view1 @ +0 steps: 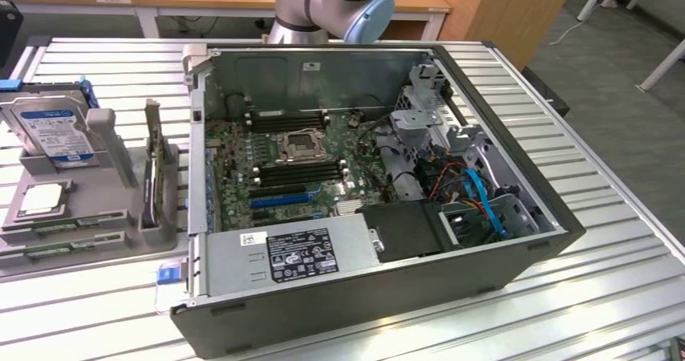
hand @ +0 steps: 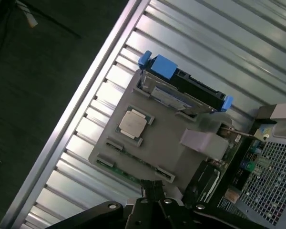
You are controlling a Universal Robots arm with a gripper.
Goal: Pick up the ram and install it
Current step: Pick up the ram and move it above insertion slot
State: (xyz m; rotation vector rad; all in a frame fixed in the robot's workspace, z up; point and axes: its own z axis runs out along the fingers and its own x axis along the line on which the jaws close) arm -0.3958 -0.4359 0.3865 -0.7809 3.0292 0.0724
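Gripper (hand: 151, 187): fingers closed together, empty, above the tray's edge.
Ram (view1: 64, 221): on edge in the gray tray (view1: 107, 208), just beside the processor (view1: 41, 199), at the exterior view's left of the case (view1: 374, 176).
Case: open, on the slatted table (view1: 599, 241).

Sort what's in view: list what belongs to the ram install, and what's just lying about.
For the job:
- ram, standing in the grey holder
- gripper, shut, near the holder
- memory slots in the open computer case

Lying about:
- hard drive
- processor
- blue cables inside the case
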